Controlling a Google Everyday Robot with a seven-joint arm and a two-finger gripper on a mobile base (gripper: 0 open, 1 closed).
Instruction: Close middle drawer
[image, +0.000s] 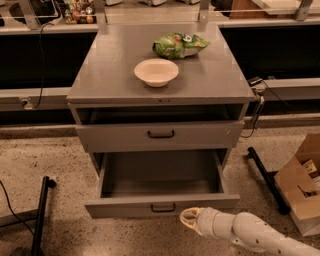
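Note:
The grey cabinet (115, 87) has its middle drawer (162, 204) pulled far out, and its deep grey box is empty. The drawer's low front faces me with a small black bar handle (163, 207). Above it the taller top drawer (160, 135) stands slightly out. The lowest drawer is hidden under the open one. My gripper (190, 220), cream-tipped on a white arm (250, 232), comes in from the lower right. It sits just below and in front of the middle drawer's front, right of the handle, very close to it.
A white bowl (156, 72) and a green bag (179, 45) lie on the cabinet top. A cardboard box (300, 185) and a black bar (267, 180) are on the floor at right. A black stand leg (40, 215) is at left. Counters run behind.

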